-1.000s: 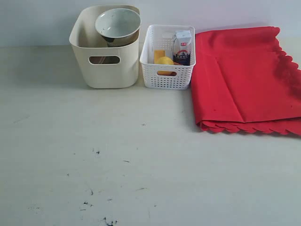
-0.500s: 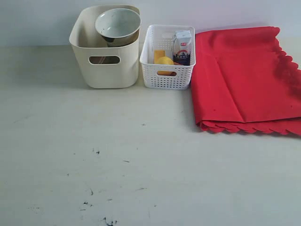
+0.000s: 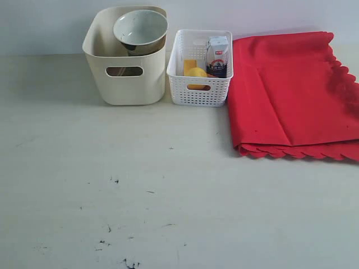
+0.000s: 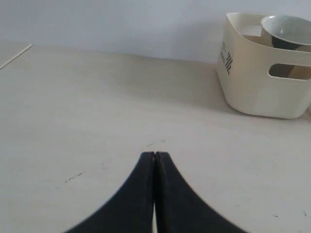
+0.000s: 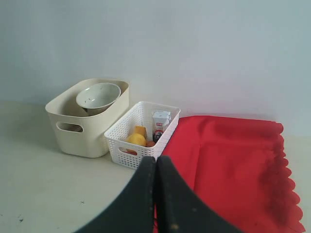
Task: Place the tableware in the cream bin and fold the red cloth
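Note:
The cream bin (image 3: 128, 84) stands at the back left, also visible as the cream bin (image 4: 257, 82) and the cream bin (image 5: 82, 131). A white bowl (image 3: 141, 29) rests tilted on top of its contents, over something metallic; other tableware is hidden. The red cloth (image 3: 291, 95) lies folded at the back right, scalloped edge toward the front and right; it shows too as the red cloth (image 5: 233, 165). Neither arm appears in the exterior view. My left gripper (image 4: 155, 154) is shut over bare table, apart from the bin. My right gripper (image 5: 155, 158) is shut, empty, well back from the cloth.
A white perforated basket (image 3: 199, 89) stands between bin and cloth, holding a lemon (image 3: 196, 72), an orange block and a small milk carton (image 3: 217, 56). Dark scuff marks (image 3: 112, 230) dot the table's front. A pale wall runs behind everything.

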Action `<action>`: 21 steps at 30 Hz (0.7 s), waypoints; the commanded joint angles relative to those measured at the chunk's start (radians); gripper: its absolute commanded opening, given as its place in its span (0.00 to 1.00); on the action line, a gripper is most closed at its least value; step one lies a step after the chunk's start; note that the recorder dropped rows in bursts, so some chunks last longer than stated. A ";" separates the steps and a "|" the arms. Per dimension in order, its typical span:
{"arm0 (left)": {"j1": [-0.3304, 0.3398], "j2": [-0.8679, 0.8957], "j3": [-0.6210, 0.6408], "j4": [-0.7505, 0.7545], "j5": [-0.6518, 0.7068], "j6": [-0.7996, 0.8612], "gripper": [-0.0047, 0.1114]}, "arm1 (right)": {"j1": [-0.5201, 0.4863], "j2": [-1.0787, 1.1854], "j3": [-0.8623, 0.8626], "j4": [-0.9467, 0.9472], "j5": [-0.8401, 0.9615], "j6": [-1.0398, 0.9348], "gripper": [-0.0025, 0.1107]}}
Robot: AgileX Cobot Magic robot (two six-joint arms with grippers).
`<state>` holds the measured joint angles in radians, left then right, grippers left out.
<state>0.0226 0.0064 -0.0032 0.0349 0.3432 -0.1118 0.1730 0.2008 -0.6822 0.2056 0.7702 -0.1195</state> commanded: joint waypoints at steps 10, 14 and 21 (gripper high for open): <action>-0.007 -0.006 0.003 0.007 0.003 -0.001 0.04 | 0.001 -0.004 0.005 0.003 -0.003 -0.003 0.02; -0.007 -0.006 0.003 0.007 0.005 -0.001 0.04 | 0.001 -0.004 0.005 0.003 -0.003 -0.003 0.02; -0.007 -0.006 0.003 0.007 0.005 -0.001 0.04 | 0.001 -0.004 0.005 0.003 -0.003 -0.003 0.02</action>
<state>0.0204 0.0064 -0.0032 0.0349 0.3488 -0.1118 0.1730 0.2008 -0.6822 0.2056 0.7702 -0.1195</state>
